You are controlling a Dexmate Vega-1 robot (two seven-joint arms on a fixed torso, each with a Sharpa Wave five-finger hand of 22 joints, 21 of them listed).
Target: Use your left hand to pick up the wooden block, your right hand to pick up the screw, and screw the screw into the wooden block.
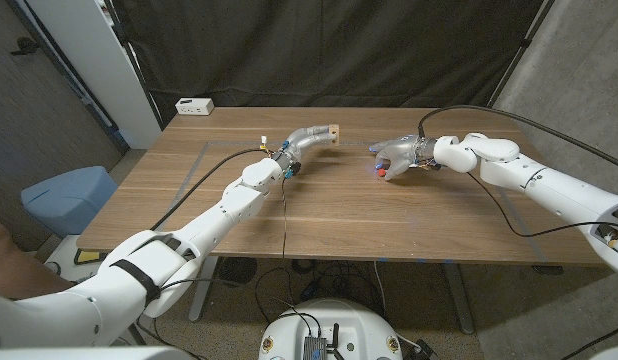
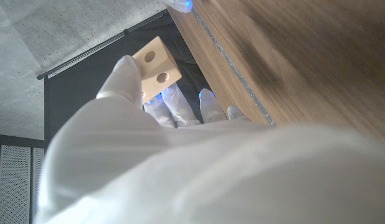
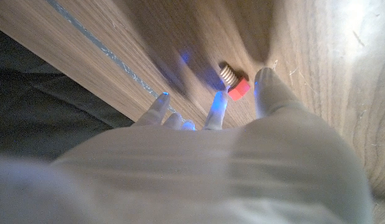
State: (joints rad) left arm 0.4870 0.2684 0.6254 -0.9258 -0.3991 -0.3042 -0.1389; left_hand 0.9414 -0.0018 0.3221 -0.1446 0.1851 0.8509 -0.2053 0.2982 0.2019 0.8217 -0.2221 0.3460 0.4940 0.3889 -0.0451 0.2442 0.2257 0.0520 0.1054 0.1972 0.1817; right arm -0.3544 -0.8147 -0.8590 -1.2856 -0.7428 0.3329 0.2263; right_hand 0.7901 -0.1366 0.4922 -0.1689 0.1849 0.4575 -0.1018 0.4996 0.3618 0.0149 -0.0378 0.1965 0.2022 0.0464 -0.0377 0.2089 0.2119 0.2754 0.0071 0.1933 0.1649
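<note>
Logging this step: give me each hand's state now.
Left hand: holding the block.
Right hand: open over the screw, not gripping it.

Black curtain (image 1: pixel 329 50) backdrop, wooden table (image 1: pixel 389 215), blue chair (image 1: pixel 64 195)

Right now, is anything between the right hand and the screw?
Nothing visible. The screw lies on the table just beyond the right hand, its fingertips spread beside it, not yet gripping.

Pale smooth wooden block (image 2: pixel 156 66), red-headed wooden-threaded screw (image 3: pixel 235 84), matt wood-grain table (image 1: pixel 389 215).
</note>
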